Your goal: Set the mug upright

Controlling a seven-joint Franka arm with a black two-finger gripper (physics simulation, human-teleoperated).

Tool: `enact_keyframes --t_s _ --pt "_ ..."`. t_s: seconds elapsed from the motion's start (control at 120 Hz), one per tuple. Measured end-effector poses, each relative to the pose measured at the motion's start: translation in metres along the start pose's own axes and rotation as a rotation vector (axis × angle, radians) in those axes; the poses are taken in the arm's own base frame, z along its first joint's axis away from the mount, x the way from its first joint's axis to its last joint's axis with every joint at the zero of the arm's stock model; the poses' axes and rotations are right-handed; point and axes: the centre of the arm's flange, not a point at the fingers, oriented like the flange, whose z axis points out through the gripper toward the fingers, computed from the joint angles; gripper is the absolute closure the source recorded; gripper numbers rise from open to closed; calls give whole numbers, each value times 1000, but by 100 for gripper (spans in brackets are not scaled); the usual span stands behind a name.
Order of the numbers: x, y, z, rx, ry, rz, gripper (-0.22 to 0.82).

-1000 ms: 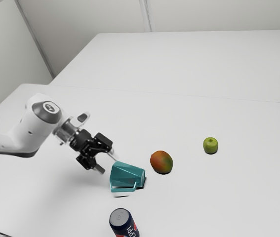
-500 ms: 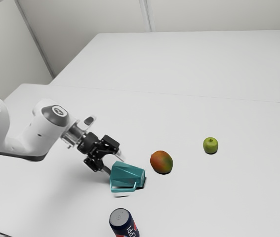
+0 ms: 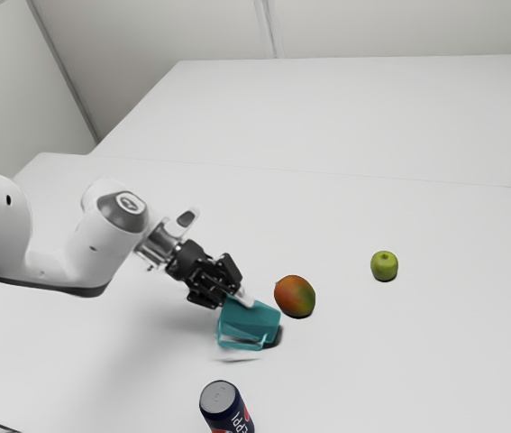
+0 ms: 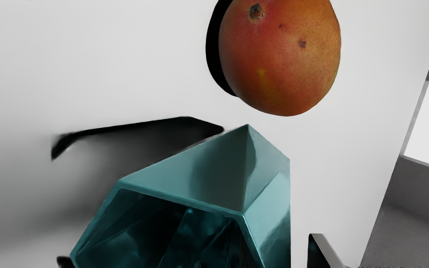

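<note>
"Where's the mug [image 3: 250, 325]?"
"Tipped over near the mango [image 3: 295, 296], mouth facing the tool [image 4: 191, 257], which is open around it, not gripping."
"How far along?"
"Not upright; righting it remains."

I see a bright, evenly lit pale worktop [image 3: 399, 352] in the exterior view. In the wrist view, hard black shadows edge the mango [image 4: 281, 59] and mug [image 4: 218, 171], softening to grey; the mug's facets carry glossy reflections.

"PPI" on can [image 3: 223, 404] (white letters)
</note>
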Motion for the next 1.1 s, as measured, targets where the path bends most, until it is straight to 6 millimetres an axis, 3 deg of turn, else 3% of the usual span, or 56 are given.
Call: enact_keyframes --t_s 0.158,0.533,0.608,0.683,0.75,0.8,0.992,1.1 --pt "4 27 10 9 -12 51 71" --pt "-11 62 41 40 -74 108 77" --pt "-16 73 34 66 -72 141 78" --pt "-12 68 11 105 -39 147 78" --pt "-6 56 -19 175 9 158 78" --pt "-3 58 -29 248 20 200 78" --pt "-11 130 1 671 -62 575 78" --pt "-18 142 -6 808 -56 632 78"
